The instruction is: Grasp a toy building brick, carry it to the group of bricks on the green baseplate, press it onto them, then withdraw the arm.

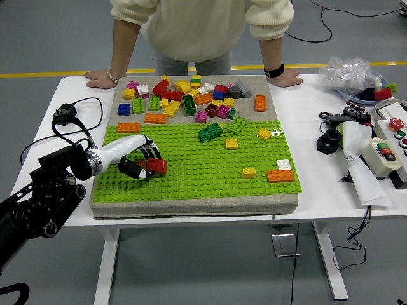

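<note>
Reaching in from the left, the left hand [141, 160] sits low over the green baseplate [197, 181], its fingers curled around a red brick [156, 166] that shows at the fingertips, on the side toward the plate's middle. Whether the brick touches the studs cannot be told. Farther right on the plate lie a dark green brick [210, 132], a yellow brick [232, 143] and an orange brick [280, 176]. A person's hands [100, 79] rest flat on the table's far edge.
</note>
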